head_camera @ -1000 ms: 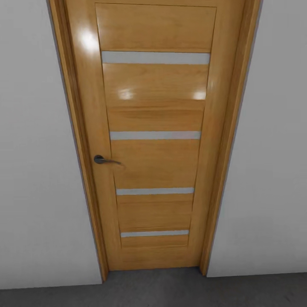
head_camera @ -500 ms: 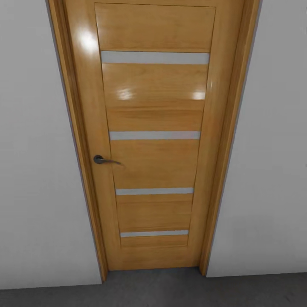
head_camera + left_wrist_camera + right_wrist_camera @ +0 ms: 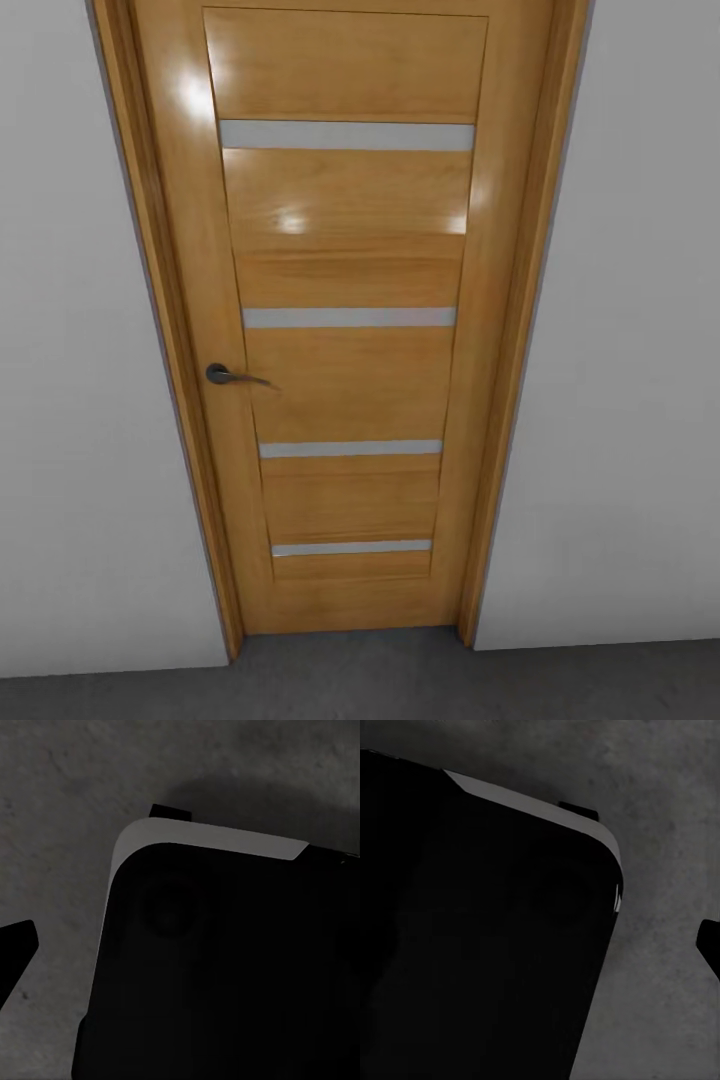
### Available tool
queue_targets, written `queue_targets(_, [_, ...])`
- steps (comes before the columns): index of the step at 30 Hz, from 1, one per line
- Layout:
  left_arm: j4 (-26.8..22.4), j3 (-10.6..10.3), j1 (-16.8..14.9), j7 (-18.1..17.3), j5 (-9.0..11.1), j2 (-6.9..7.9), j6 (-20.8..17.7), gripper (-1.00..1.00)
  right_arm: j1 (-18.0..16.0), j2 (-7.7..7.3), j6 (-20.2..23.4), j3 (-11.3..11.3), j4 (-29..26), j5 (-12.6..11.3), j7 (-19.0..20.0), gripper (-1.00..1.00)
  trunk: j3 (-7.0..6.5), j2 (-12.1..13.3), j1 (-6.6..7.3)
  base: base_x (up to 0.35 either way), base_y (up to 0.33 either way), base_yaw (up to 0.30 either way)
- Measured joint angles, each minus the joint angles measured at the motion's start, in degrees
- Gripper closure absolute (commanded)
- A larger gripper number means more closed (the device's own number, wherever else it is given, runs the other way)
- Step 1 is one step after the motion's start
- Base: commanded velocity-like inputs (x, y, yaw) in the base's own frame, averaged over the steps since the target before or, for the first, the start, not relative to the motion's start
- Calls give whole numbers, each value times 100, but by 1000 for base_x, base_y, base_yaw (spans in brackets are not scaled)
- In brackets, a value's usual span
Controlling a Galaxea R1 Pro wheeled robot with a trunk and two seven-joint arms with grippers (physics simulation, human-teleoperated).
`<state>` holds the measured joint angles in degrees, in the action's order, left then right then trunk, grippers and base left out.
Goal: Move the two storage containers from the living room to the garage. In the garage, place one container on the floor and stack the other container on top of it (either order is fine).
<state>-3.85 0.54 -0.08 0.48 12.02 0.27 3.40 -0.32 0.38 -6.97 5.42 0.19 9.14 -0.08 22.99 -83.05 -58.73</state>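
The two storage containers are out of view. In the head view I face a shut wooden door [image 3: 345, 380] with a dark lever handle [image 3: 225, 375], set in a white wall. The dark grey floor [image 3: 400, 680] runs along its foot. One dark finger [image 3: 15, 952] of my left gripper shows at the edge of the left wrist view, over the floor [image 3: 60, 795] and far from the view's middle. One dark finger [image 3: 709, 945] of my right gripper stands the same way in the right wrist view. Neither gripper holds anything.
White wall [image 3: 90, 400] flanks the door on both sides. My own black base with a pale rim [image 3: 210, 844] takes up much of both wrist views [image 3: 532, 802], close under the arms.
The whole head picture has shifted a little left, so the camera has moved slightly right. The door itself stays shut.
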Motion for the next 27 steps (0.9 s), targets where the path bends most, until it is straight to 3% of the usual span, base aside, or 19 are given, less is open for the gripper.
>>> queue_targets(12, [0,3,0,0,0,0,0,-100,0,-19,1,-5,-4,2,0,-100,0,0,0,0,-1,118])
queue_targets(27, [0,3,0,0,0,0,0,-100,0,-52,0,3,-5,24,0,-100,0,0,0,0,0,14])
